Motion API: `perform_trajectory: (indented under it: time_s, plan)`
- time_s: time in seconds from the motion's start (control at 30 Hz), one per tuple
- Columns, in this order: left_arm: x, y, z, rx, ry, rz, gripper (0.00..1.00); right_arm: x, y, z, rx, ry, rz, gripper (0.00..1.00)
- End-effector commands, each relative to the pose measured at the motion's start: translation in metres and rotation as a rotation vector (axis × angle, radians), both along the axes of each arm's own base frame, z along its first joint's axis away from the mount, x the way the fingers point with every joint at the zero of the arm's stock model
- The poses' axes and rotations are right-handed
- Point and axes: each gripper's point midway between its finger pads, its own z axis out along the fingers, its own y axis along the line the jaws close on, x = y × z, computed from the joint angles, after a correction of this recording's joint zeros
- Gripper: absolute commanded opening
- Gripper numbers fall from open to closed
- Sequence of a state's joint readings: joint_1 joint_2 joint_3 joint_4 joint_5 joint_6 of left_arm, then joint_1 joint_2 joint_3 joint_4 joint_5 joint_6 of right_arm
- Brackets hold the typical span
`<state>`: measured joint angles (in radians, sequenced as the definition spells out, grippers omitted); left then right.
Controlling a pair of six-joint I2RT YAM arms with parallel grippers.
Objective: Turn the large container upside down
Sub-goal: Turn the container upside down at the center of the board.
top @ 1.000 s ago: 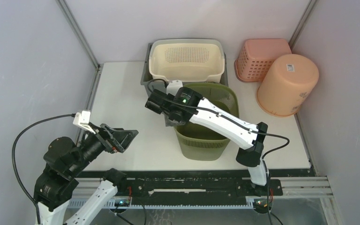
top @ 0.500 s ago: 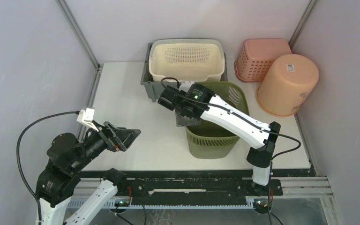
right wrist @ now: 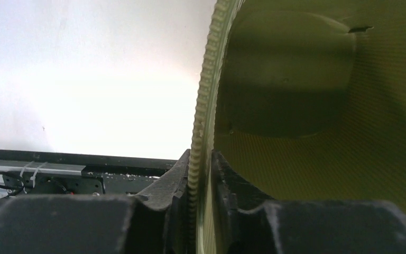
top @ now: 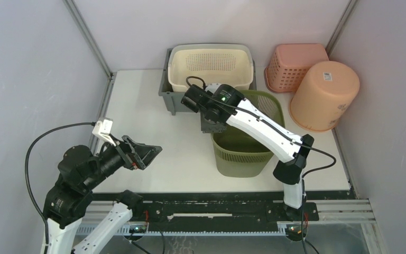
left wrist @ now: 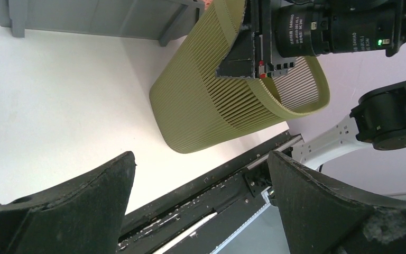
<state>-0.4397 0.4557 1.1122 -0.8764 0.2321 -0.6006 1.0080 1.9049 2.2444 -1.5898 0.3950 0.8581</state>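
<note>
The large container (top: 243, 154) is an olive-green ribbed basket, standing mouth up and slightly tilted at the table's middle right. My right gripper (top: 211, 127) is shut on its left rim; in the right wrist view the toothed rim (right wrist: 205, 95) runs between the two pads (right wrist: 175, 169), one outside and one inside the wall. My left gripper (top: 148, 153) hangs open and holds nothing over the near left of the table, well left of the container. The left wrist view shows the container (left wrist: 217, 106) and the right gripper (left wrist: 246, 55) beyond its wide-spread fingers (left wrist: 100, 180).
A cream perforated basket (top: 210, 66) sits in a grey tub (top: 165, 98) just behind the container. At the back right stand a pink basket (top: 296, 62) and an orange bucket (top: 325, 95) upside down. A black rail (top: 217, 203) runs along the near edge.
My right arm has carried the container's rim to the right and back, and its jaws have closed tighter on the rim. The left gripper drifted slightly right, still open.
</note>
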Motion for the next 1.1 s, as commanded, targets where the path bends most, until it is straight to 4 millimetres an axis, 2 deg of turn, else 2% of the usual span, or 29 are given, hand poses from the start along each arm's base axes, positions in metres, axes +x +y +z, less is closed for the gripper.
perform_trajectory:
  time_s: [0.0,0.17,0.2,0.23,0.37,0.43,0.53,0.63,0.7,0.77,0.93,0.97,1.07]
  plan:
    - [0.005,-0.008,0.001,0.009,-0.026,-0.039,1.0,0.003,-0.006,-0.003,-0.026,0.004,0.001,0.22]
    - [0.007,-0.01,-0.001,0.011,-0.021,-0.046,1.0,0.003,-0.014,-0.014,-0.071,0.02,-0.008,0.15]
    - [0.007,-0.01,-0.001,0.012,-0.019,-0.046,1.0,0.003,-0.015,-0.015,-0.076,0.021,-0.009,0.11]
    - [0.007,-0.01,-0.002,0.012,-0.019,-0.049,1.0,0.003,-0.015,-0.015,-0.077,0.02,-0.01,0.02]
    - [0.009,-0.011,-0.003,0.016,-0.012,-0.051,1.0,0.004,-0.012,-0.01,-0.066,0.011,0.012,0.0]
    - [0.009,-0.012,-0.002,0.013,-0.012,-0.052,1.0,0.004,-0.004,-0.003,-0.03,0.008,0.038,0.0]
    - [0.009,-0.011,0.004,0.003,-0.024,-0.046,1.0,0.003,0.023,0.019,0.105,-0.005,0.113,0.0]
    - [0.008,-0.007,0.012,0.0,-0.039,-0.028,1.0,-0.001,0.047,0.05,0.26,-0.029,0.187,0.0]
    - [0.008,-0.005,0.015,0.002,-0.042,-0.016,1.0,-0.003,0.056,0.072,0.343,-0.049,0.219,0.0]
    - [0.009,-0.003,0.018,0.002,-0.044,-0.004,1.0,-0.008,0.06,0.093,0.42,-0.072,0.245,0.0]
    - [0.011,0.001,0.028,-0.006,-0.061,0.028,1.0,-0.013,0.061,0.117,0.582,-0.119,0.282,0.0]
    - [0.012,0.002,0.03,-0.004,-0.062,0.036,1.0,-0.011,0.065,0.129,0.651,-0.151,0.295,0.0]
    - [0.015,0.004,0.033,0.003,-0.062,0.054,1.0,-0.011,0.063,0.134,0.766,-0.19,0.303,0.0]
